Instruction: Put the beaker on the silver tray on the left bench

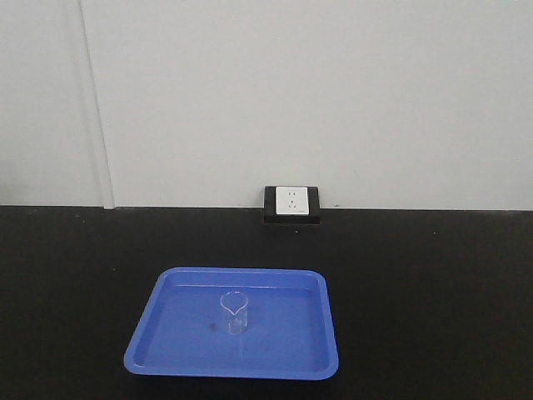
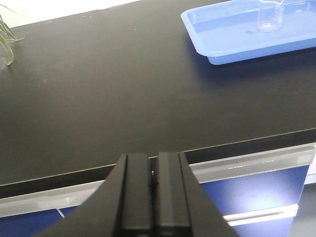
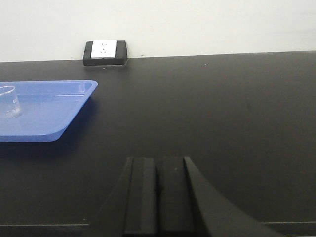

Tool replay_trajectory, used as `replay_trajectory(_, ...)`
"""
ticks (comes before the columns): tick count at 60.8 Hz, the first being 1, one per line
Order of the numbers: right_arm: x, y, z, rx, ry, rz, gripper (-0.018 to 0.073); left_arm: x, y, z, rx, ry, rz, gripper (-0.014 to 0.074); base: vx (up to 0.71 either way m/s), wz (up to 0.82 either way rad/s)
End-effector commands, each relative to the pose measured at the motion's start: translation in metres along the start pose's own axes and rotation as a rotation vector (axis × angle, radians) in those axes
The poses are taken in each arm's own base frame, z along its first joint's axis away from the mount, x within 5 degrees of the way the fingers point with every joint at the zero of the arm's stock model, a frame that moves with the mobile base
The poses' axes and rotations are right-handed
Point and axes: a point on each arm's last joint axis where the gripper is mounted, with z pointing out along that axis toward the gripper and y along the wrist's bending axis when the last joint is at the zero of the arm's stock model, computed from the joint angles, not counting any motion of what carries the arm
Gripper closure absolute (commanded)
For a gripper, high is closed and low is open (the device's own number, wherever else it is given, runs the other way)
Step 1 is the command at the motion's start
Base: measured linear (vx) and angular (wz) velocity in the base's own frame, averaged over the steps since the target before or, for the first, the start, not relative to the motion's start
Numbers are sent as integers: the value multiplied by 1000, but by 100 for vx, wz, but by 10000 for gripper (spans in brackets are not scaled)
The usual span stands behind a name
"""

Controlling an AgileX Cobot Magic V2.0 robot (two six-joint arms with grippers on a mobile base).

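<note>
A small clear glass beaker (image 1: 234, 312) with a spout stands upright in the middle of a blue tray (image 1: 175, 357) on the black bench. It also shows in the left wrist view (image 2: 270, 16) at the top right and in the right wrist view (image 3: 9, 102) at the far left. My left gripper (image 2: 153, 163) is shut and empty, back at the bench's front edge, far from the beaker. My right gripper (image 3: 157, 165) is shut and empty, low over the bench to the right of the tray (image 3: 59, 118). No silver tray is in view.
A white wall socket in a black frame (image 1: 293, 204) sits at the back of the bench (image 1: 433, 300) against the wall. Green plant leaves (image 2: 6, 39) show at the far left. Blue cabinet fronts (image 2: 256, 187) lie below the bench edge.
</note>
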Motion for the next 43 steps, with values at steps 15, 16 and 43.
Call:
replay_trajectory(15,-13,1,-2,-9,-169,-7,571,-2,-1,2,7,-71,-4,595,0,0)
replay_trajectory(16,-15,1,-2,-10,-185,-7,571,-2,-1,2,7,-71,-4,595,0,0)
replay_trajectory(43,-138,10,18,-14,-416,-81,571,-2,-1,2,7,-71,-4,595,0,0)
